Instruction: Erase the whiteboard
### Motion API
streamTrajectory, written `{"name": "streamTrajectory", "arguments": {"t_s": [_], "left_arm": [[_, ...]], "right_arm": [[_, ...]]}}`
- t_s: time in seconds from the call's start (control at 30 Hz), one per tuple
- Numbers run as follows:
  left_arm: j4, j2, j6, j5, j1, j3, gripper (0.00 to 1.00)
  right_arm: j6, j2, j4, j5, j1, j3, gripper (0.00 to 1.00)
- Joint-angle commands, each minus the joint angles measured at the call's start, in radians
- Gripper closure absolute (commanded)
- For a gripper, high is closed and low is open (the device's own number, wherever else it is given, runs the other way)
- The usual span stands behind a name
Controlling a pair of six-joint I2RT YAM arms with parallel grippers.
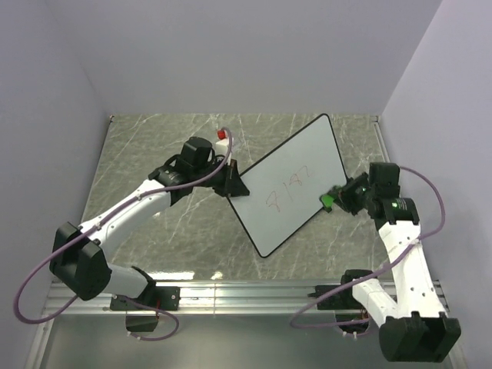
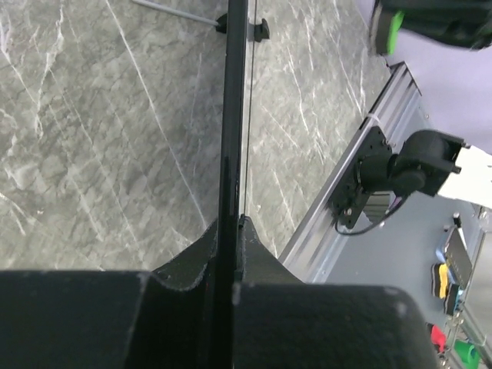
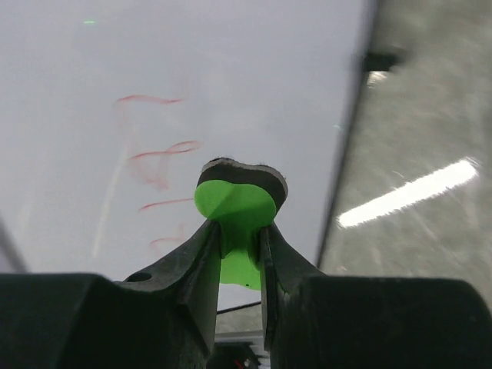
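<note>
the whiteboard (image 1: 296, 165) lies at the middle of the table (image 1: 146, 146), turned on a diagonal, face up toward the overhead camera; we cannot tell whether it rests flat or is tipped off the surface. across its middle run a few scribbles (image 1: 288, 192), faint and greyish from above. at its left corner the left gripper (image 1: 233, 183) has its fingers pinched on the black rim. on the opposite side the right gripper (image 1: 332, 198) pinches a green eraser (image 1: 327, 200) by its stem, just over the board's right edge; we cannot tell whether the pad touches the surface. nothing lies between the eraser and the marks. behind the left gripper a small red-and-white object (image 1: 222, 135) sits on the arm's wrist, apart from the board. an aluminium rail (image 1: 231, 292) runs along the near edge by the arm bases

the left wrist view shows the whiteboard (image 2: 233, 115) edge-on, a thin dark line running away from the clamped fingers, with a black foot (image 2: 261, 29) at its far end, none of which we get from above. the right wrist view shows the scribbles (image 3: 154, 154) as red strokes just left of the green eraser (image 3: 234, 207), whose dark felt faces the board
</note>
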Motion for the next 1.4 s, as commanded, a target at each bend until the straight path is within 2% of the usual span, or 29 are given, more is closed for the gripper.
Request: {"name": "streamTrajectory", "arguments": {"t_s": [0.0,0.13,0.4,0.6,0.73,0.87,1.07,1.2,1.37], "left_arm": [[-0.188,0.110,0.035,-0.204,0.008,0.005,1.00],[-0.197,0.203,-0.037,-0.148,0.008,0.078,1.00],[-0.284,0.275,-0.088,-0.141,0.007,0.201,1.00],[-0.343,0.239,-0.070,-0.161,0.004,0.186,1.00],[-0.362,0.203,-0.076,-0.172,0.004,0.155,1.00],[-0.392,0.180,-0.077,-0.192,0.004,0.155,1.00],[-0.392,0.173,-0.091,-0.215,0.004,0.163,1.00],[-0.372,0.171,-0.108,-0.224,0.004,0.152,1.00],[-0.349,0.185,-0.128,-0.227,0.002,0.148,1.00]], "right_arm": [[-0.012,0.062,0.256,0.014,0.100,0.091,1.00],[0.005,0.131,0.474,0.001,0.099,0.074,1.00],[0.078,0.371,0.704,-0.018,0.099,0.122,1.00],[0.083,0.571,0.744,-0.036,0.130,0.220,1.00],[0.068,0.641,0.749,-0.027,0.136,0.258,1.00],[0.007,0.638,0.729,0.014,0.136,0.191,1.00],[-0.083,0.547,0.642,0.099,0.154,0.035,1.00],[-0.080,0.454,0.602,0.139,0.185,-0.047,1.00],[-0.073,0.395,0.591,0.119,0.193,-0.117,1.00]]}}
